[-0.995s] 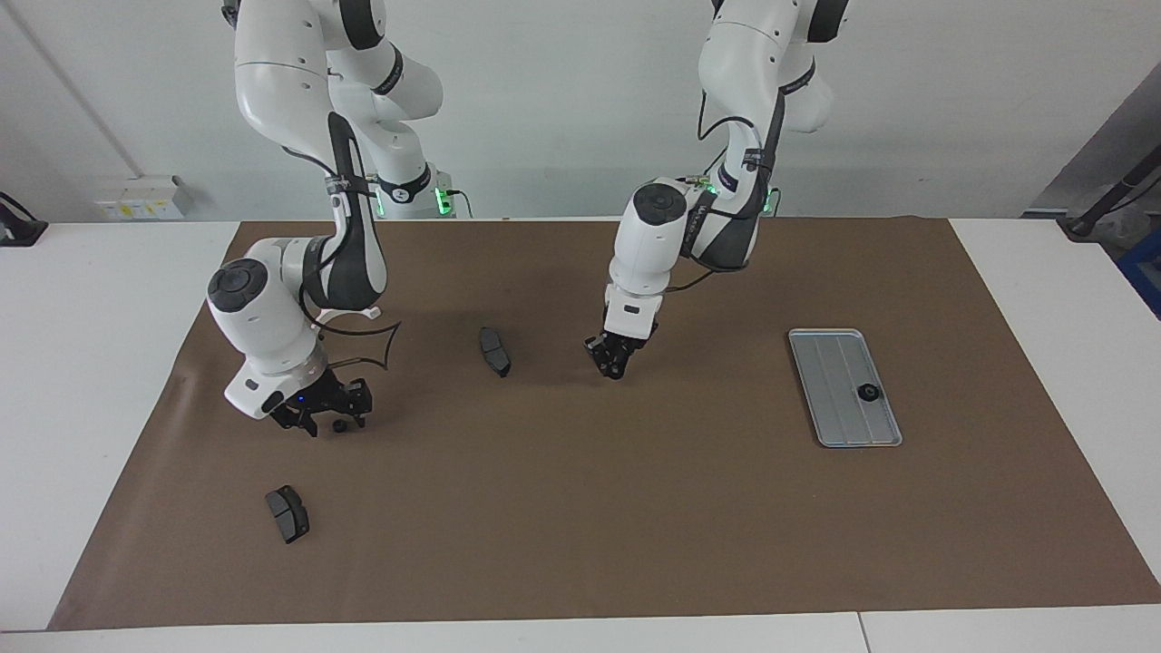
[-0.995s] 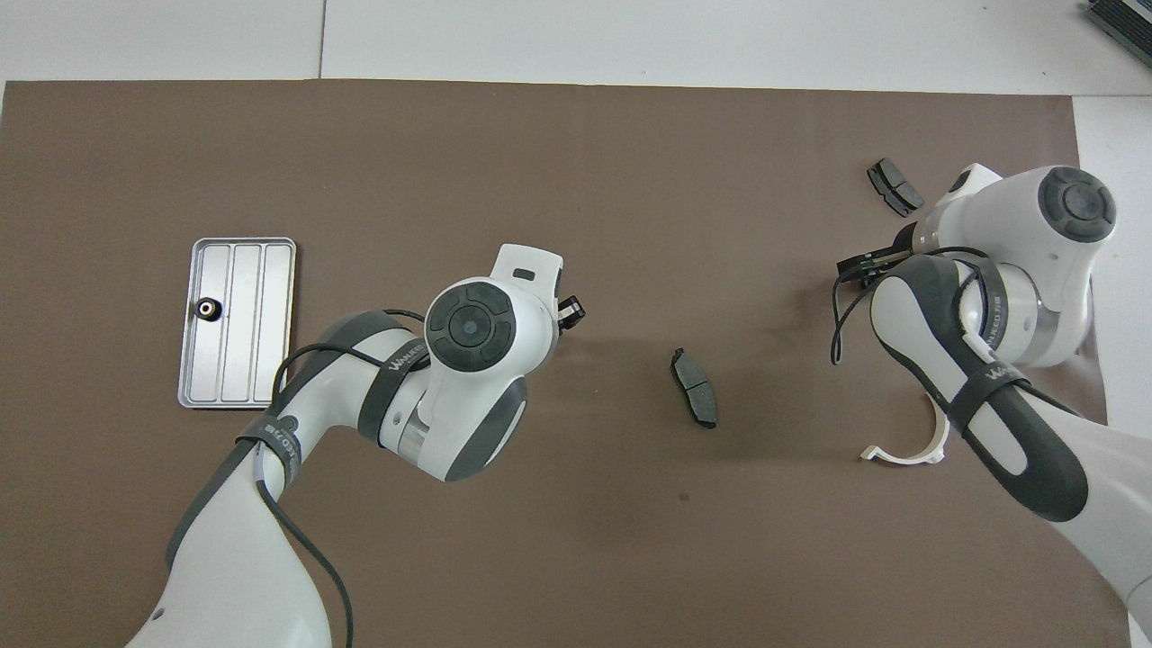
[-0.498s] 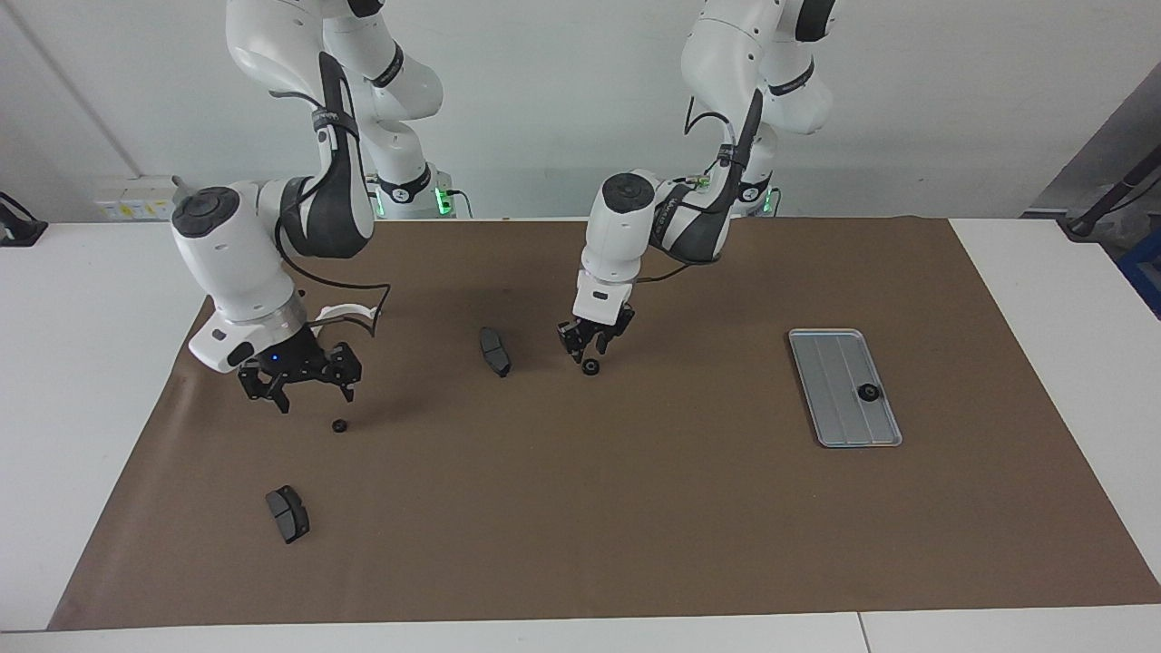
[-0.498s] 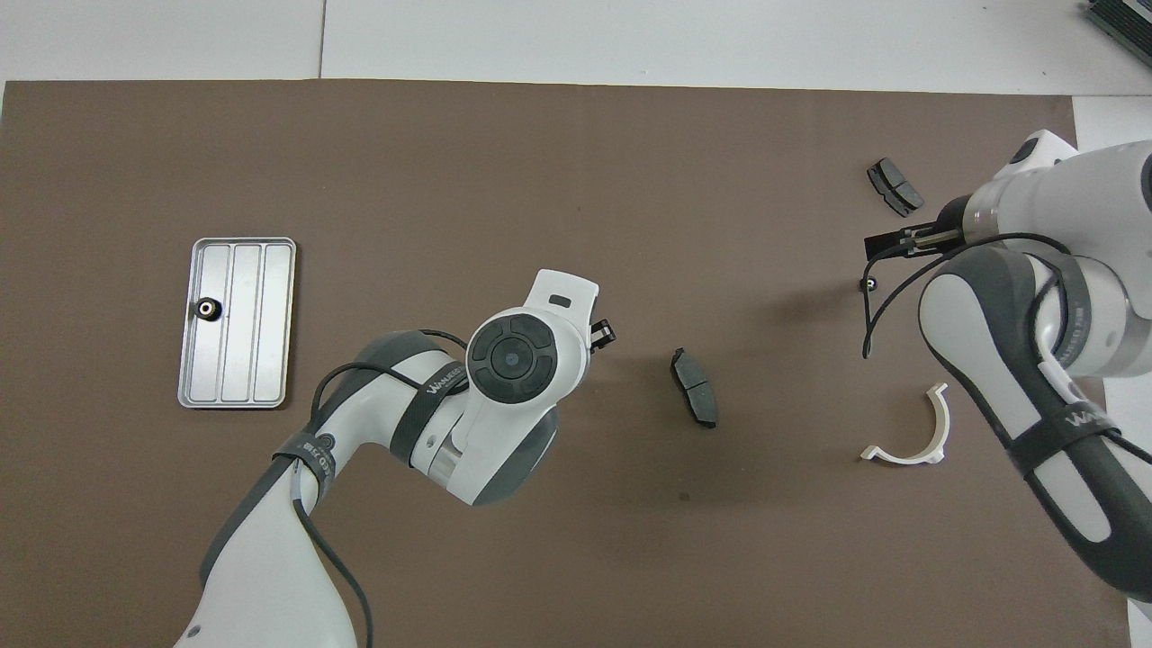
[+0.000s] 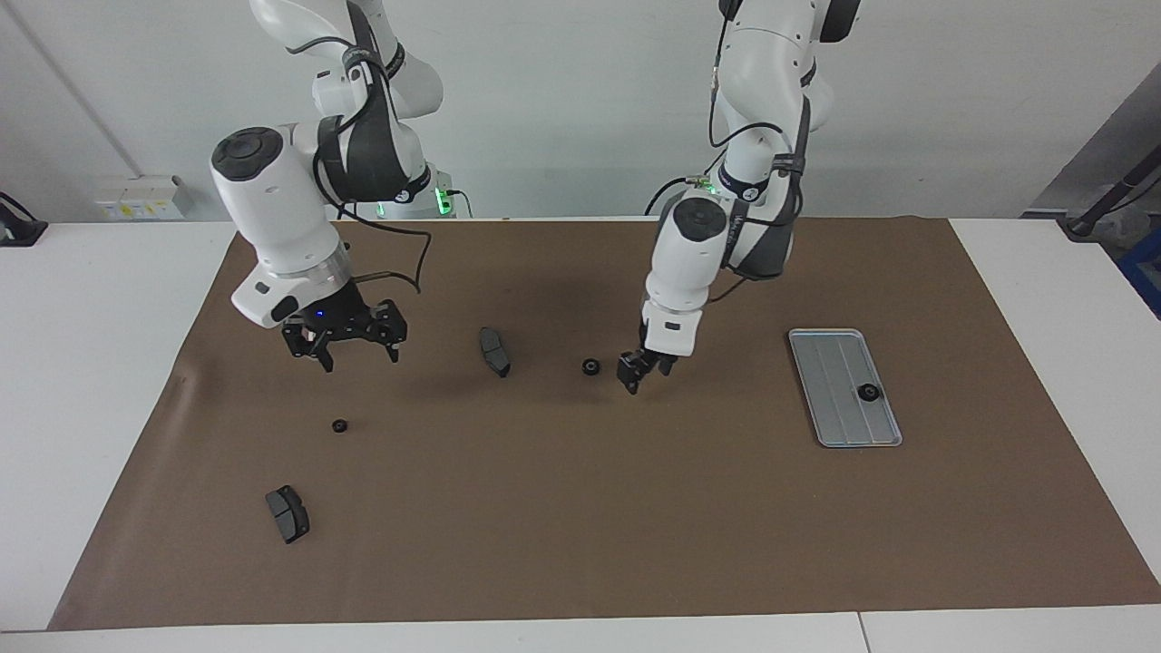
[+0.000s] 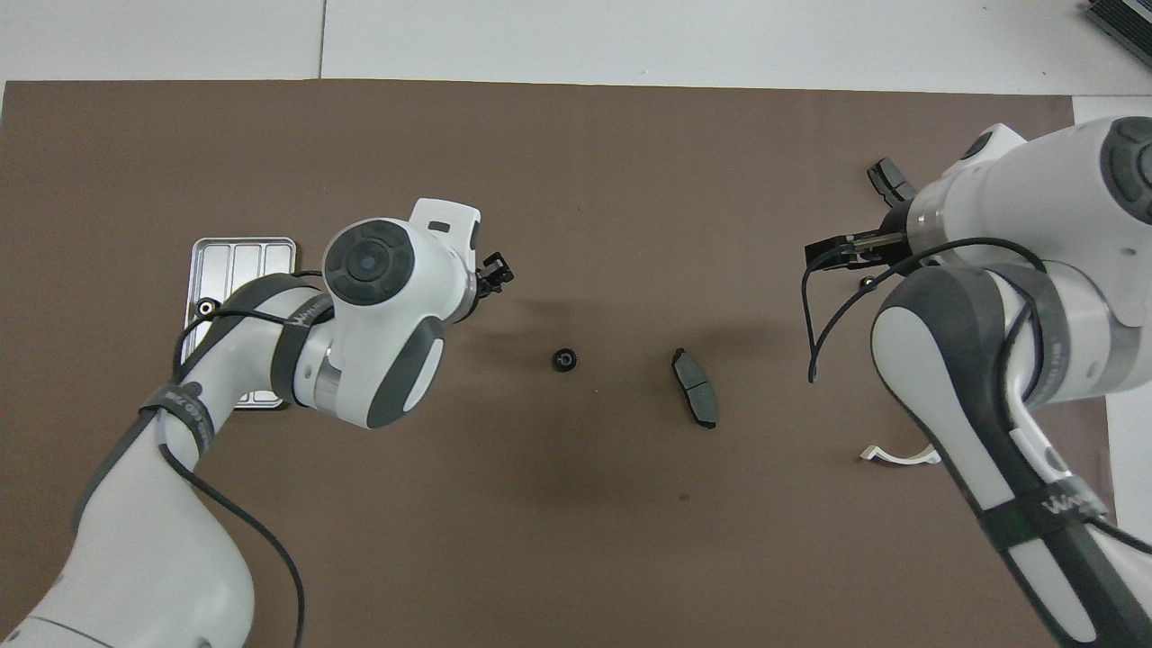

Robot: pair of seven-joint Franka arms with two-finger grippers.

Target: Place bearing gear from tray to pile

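Note:
A small black bearing gear [image 5: 869, 392] lies on the silver grooved tray [image 5: 834, 363] at the left arm's end of the mat; from overhead that gear [image 6: 209, 307] shows beside the left arm and the tray [image 6: 236, 256] is partly covered. A second gear [image 5: 590, 366] [image 6: 564, 360] rests on the mat beside a dark brake pad [image 5: 494, 351]. My left gripper [image 5: 640, 372] [image 6: 495, 270] hangs open and empty just above the mat, between this gear and the tray. My right gripper [image 5: 349, 352] [image 6: 823, 255] is raised, open and empty, with a third gear [image 5: 339, 424] below it on the mat.
Another brake pad [image 5: 287, 513] lies farther from the robots at the right arm's end. The white half-ring bracket [image 6: 900, 456] peeks out from under the right arm in the overhead view. The central brake pad [image 6: 694, 400] shows there too. A brown mat [image 5: 580, 544] covers the table.
The left gripper opened, left a gear on the mat beside the central brake pad and swung toward the tray. The right gripper rose off its gear.

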